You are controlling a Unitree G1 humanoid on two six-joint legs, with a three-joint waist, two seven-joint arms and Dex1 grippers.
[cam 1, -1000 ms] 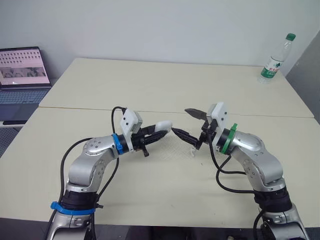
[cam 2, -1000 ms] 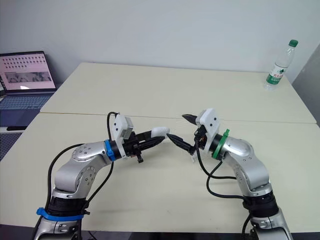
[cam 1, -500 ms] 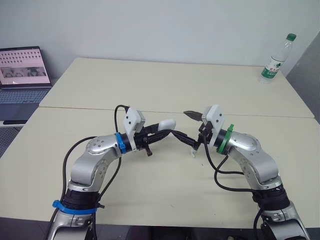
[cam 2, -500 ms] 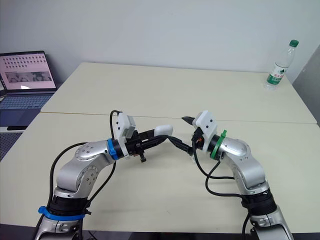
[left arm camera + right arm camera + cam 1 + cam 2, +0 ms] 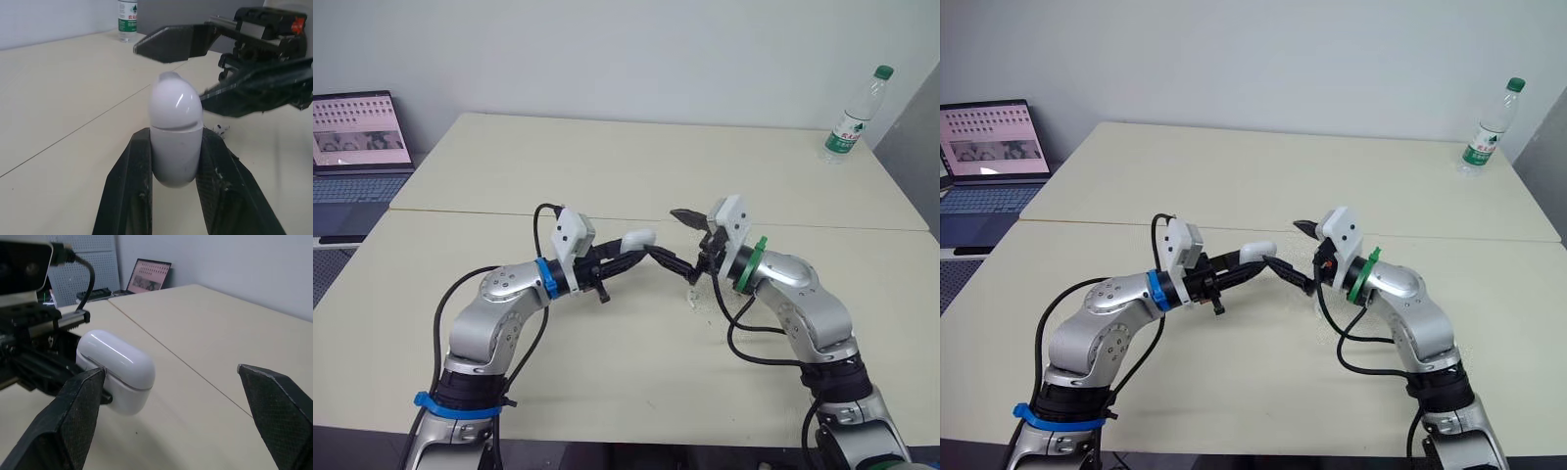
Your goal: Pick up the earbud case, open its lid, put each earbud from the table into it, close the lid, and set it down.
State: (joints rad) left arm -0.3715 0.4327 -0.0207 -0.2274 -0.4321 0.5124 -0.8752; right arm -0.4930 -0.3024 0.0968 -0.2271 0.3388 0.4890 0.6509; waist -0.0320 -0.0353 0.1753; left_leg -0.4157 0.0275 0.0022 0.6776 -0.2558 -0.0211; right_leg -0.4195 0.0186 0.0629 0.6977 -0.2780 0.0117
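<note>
Head view. Step in hand, as I judge it: lifting the lid. To do it well, my left gripper [image 5: 634, 251] should squeeze only the body of the earbud case [image 5: 636, 238], and one right fingertip should do the prying. The left gripper is clamped on the case, which is held up off the table [image 5: 607, 362] with its lid end facing my right gripper [image 5: 663, 233]. The right gripper is spread wide. Its lower finger comes right up to the case and its upper finger stands above the case. On the table below the case, toward the right arm, lies a small white piece. I take it for an earbud [image 5: 693, 296], but it is too small to be sure.

Left wrist view. The grip looks right for the job: both left fingers [image 5: 129, 196] pinch the case below its seam, so the lid is free to swing. The lid is shut. One right finger crosses just above the case's dome and the other comes in beside the lid. I cannot tell whether it touches.

Right wrist view. The tip should catch the lip at the seam and push slowly, since the glossy shell may twist in the clamp. I cannot tell which side holds the hinge. The case sits against one right fingertip, about at the seam, and the other finger is well apart from the case.
</note>
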